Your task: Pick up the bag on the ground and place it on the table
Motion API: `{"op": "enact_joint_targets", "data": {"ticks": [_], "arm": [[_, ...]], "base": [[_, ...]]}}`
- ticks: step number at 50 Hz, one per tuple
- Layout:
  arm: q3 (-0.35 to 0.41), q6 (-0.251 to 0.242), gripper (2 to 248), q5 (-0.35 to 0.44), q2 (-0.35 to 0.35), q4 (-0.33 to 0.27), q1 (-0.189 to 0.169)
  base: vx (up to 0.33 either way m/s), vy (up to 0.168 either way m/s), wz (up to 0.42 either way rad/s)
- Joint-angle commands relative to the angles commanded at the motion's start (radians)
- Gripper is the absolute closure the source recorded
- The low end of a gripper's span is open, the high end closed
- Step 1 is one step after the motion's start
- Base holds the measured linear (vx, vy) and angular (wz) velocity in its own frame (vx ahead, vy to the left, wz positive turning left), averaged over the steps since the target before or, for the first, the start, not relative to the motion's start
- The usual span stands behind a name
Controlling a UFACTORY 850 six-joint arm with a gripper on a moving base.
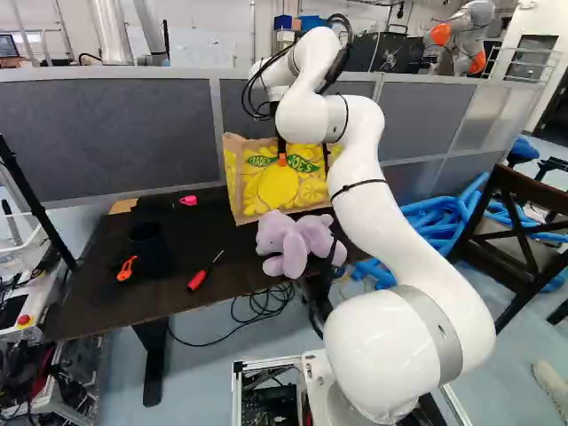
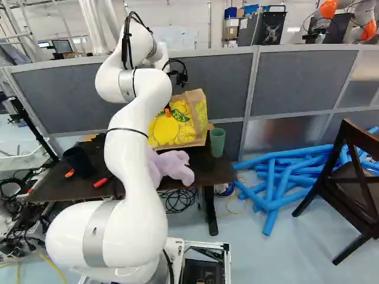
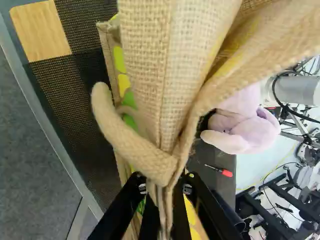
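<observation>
The gripper (image 1: 281,158) is at the upper part of a tan burlap bag (image 1: 312,180) with a yellow and green print. That bag (image 2: 190,118) is upright at the table (image 2: 207,168), near the grey partition; I cannot tell whether its bottom bears on the tabletop. In the wrist view the gripper (image 3: 162,186) is shut on the bag's top edge, with folded cloth (image 3: 145,65) pinched between both fingers. One rounded handle (image 3: 125,142) loops out just ahead of the fingertips. The dark tabletop (image 1: 106,302) shows to the bag's left in the left base view.
A purple plush toy (image 1: 297,241) lies close in front of the bag. A green cup (image 2: 217,142) stands beside it. The table also bears a red screwdriver (image 1: 199,279), a dark cup (image 1: 149,248) and a pink item (image 1: 188,201). Blue tubes (image 2: 278,183) and a chair (image 2: 349,171) are farther right.
</observation>
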Motion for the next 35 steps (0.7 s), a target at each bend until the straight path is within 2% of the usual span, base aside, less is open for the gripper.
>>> {"op": "enact_joint_targets", "data": {"ticks": [35], "arm": [[0.000, 0.000, 228, 0.094, 0.000, 0.000, 0.000]], "base": [[0.000, 0.000, 0.000]]}}
